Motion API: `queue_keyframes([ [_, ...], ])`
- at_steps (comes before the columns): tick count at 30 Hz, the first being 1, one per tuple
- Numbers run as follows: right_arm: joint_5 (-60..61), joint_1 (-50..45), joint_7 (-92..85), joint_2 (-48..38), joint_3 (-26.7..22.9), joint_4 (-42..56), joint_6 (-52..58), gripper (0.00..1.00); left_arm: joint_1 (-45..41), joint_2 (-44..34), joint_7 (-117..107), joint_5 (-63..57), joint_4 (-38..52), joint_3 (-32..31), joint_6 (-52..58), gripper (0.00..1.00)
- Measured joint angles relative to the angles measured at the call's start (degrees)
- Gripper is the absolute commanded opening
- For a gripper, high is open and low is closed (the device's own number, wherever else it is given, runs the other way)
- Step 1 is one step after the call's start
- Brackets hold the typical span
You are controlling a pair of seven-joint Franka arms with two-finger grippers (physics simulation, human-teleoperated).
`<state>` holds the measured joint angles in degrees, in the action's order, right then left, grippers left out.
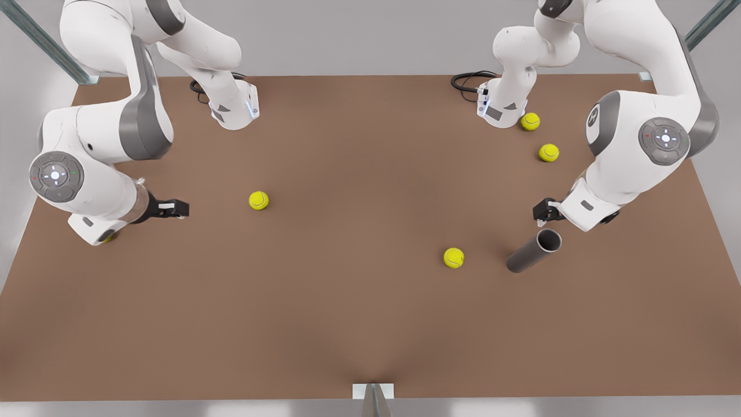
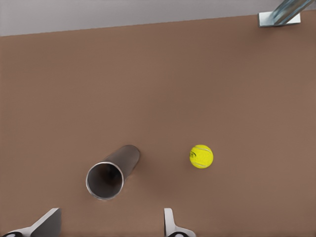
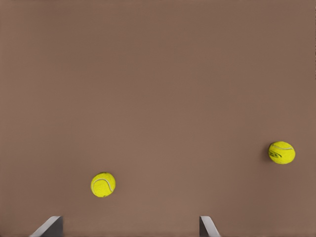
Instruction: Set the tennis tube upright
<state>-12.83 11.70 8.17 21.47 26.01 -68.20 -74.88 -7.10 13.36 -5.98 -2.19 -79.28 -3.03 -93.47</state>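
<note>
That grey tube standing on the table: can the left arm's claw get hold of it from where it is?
Probably yes. The left claw hovers open right beside the tennis tube's open end, with bare table between them. The nearest tennis ball lies off to the side, apart from the tube. The right claw waits far across the table.

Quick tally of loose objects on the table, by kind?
tennis balls: 5
tennis tube: 1, standing upright
Total: 6

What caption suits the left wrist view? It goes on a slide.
Open left gripper hovers beside the tennis tube standing on the brown table, a tennis ball nearby.
</note>
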Motion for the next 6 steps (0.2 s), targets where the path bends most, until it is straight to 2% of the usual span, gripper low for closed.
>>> queue_keyframes([
  [6,0.0,0.2,0.0,0.1,0.0,-0.1,0.0,1.0,0.0,0.0,0.0,0.0,0.0,0.0,0.0,1.0],
])
